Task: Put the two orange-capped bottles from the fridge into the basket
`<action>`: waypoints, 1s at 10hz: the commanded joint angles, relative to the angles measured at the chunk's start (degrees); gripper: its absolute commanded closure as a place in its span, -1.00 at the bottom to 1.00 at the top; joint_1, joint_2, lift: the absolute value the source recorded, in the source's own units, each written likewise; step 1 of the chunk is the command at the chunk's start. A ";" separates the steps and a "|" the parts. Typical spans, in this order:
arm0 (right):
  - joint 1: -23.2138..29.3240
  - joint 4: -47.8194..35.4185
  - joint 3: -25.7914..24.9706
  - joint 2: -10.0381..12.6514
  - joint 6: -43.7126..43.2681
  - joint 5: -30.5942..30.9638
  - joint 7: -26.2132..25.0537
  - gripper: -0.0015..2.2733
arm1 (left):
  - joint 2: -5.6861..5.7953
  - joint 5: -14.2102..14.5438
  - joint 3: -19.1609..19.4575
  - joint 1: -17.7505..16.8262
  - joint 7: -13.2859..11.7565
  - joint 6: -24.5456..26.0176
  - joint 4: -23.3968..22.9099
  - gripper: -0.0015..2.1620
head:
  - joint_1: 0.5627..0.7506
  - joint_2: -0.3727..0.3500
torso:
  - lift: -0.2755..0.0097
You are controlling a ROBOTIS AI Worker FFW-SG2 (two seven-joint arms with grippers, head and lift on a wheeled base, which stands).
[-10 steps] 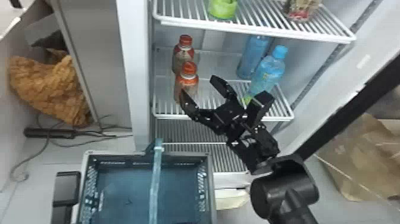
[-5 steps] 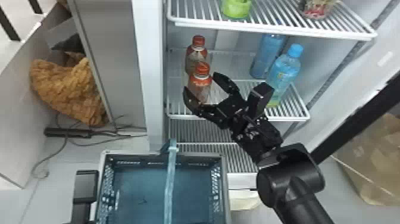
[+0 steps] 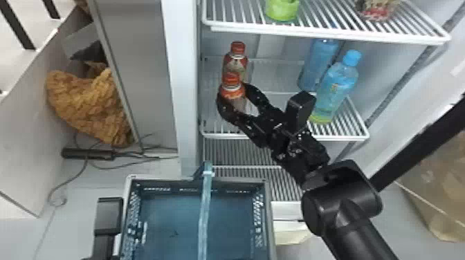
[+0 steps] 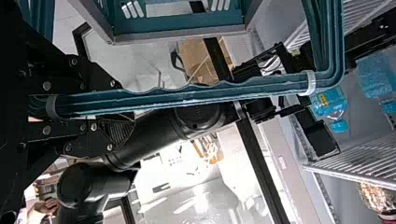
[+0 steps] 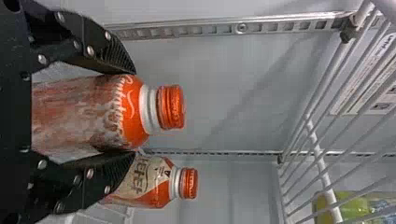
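My right gripper is around the front orange-capped bottle on the fridge's middle shelf. In the right wrist view the gripper is shut on this bottle, a finger against each side below its cap. Behind it stands the second orange-capped bottle, partly covered; in the right wrist view this bottle lies past the lower finger. At the bottom left is part of my left gripper, beside the basket. The left wrist view has the gripper shut on the basket's handle.
Two blue bottles stand on the same shelf, right of my right gripper. Above is a wire shelf holding a green container and a patterned cup. The fridge's side wall rises close left of the orange-capped bottles.
The right gripper has come in to the left and closed around the front bottle, having stood open beside it. The head view has shifted, so the fridge and basket appear farther right.
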 commanded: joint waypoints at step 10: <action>15.04 -28.12 -10.22 -0.61 18.57 -1.59 4.30 -0.24 | 0.08 0.11 0.11 0.01 0.00 0.15 0.00 0.11 | 0.41 -0.48 | -0.72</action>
